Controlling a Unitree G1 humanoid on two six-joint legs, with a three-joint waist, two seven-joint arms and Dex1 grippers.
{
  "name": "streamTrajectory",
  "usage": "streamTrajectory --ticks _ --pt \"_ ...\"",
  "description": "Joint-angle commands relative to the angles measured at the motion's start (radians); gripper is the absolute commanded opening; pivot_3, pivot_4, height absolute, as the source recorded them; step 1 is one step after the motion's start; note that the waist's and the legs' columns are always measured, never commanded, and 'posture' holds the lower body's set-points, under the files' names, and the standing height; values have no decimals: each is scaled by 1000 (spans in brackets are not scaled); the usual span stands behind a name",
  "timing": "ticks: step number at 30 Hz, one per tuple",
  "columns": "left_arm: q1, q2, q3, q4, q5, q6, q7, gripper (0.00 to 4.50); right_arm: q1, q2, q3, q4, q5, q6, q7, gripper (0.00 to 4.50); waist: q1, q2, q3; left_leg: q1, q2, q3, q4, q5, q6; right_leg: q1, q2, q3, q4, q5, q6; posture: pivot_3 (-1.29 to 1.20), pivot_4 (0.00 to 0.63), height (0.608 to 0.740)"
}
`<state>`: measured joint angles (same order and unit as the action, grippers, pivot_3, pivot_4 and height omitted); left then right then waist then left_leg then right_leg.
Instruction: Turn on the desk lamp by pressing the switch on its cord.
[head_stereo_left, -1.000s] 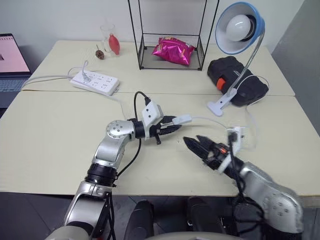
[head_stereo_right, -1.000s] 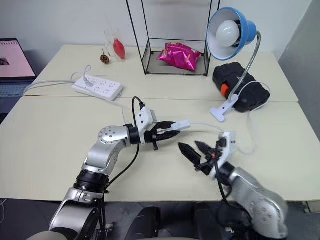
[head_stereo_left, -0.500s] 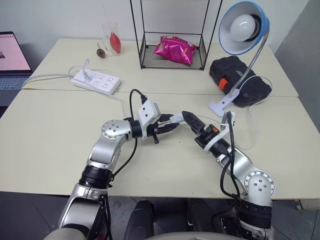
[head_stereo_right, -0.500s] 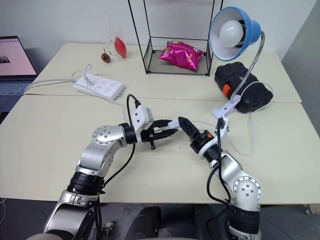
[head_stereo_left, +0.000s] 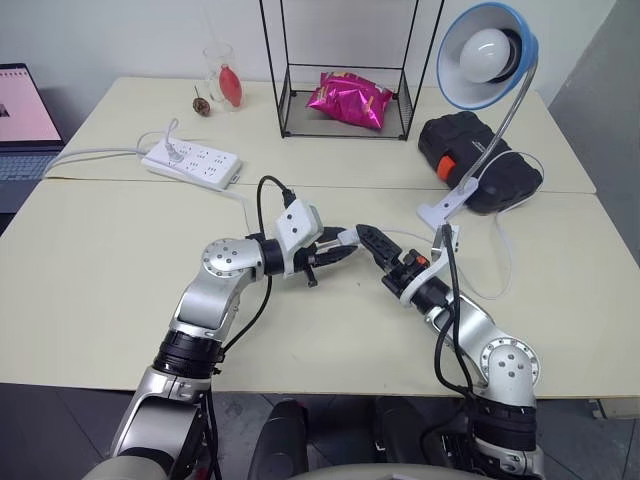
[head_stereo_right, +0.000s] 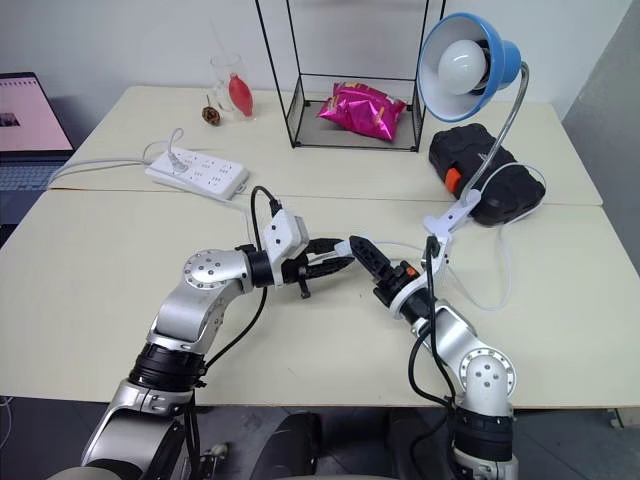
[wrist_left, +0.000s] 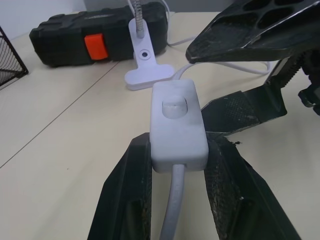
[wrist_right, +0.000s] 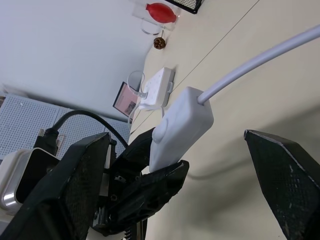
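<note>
The switch (wrist_left: 177, 122) was held up off the worktop (head_stereo_left: 100, 260), near its middle, and my left end effector (wrist_left: 177, 165) was clamped on its sides. Its round button faced up and nothing was pushing on it yet. My right end effector (wrist_right: 180, 165) had its two fingers wide apart, one on each side of the switch, very close but not touching as far as I could tell. The cord (head_stereo_left: 495, 285) ran from the switch back to the white clip of the desk lamp (head_stereo_left: 487, 55). I judged the bulb was not lit, so the job was not done. Holding was done; the push on the button was left. I could read no words or brand on the switch, lamp or power strip (head_stereo_left: 190, 165).
</note>
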<state>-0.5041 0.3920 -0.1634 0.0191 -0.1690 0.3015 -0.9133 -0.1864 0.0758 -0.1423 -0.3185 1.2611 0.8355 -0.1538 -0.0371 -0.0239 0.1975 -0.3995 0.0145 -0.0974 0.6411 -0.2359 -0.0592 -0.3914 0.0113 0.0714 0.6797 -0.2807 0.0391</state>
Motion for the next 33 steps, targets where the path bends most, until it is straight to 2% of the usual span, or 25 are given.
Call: streamTrajectory --ticks 1,7,31,33 --pt "-11 -15 -10 -81 -5 63 47 1102 -32 3 -2 -11 34 -20 6 4500 -1 0 0 0 0 0 0 0 0 0 0 0 0 0 0 0 150 740" --pt "-16 -28 -10 -102 -16 114 77 1102 -48 4 4 2 39 -29 7 4500 -3 0 0 0 0 0 0 0 0 0 0 0 0 0 0 0 150 740" --pt "-26 -25 -5 -108 -31 123 81 1102 -86 25 15 76 24 -63 10 4500 -5 0 0 -2 0 1 -2 0 0 -4 0 1 0 0 0 0 150 740" --pt "-26 -25 -6 -110 -32 124 82 1102 -88 24 16 80 24 -62 7 4132 -5 0 0 -2 0 1 -2 0 0 -4 0 1 0 0 0 0 150 740"
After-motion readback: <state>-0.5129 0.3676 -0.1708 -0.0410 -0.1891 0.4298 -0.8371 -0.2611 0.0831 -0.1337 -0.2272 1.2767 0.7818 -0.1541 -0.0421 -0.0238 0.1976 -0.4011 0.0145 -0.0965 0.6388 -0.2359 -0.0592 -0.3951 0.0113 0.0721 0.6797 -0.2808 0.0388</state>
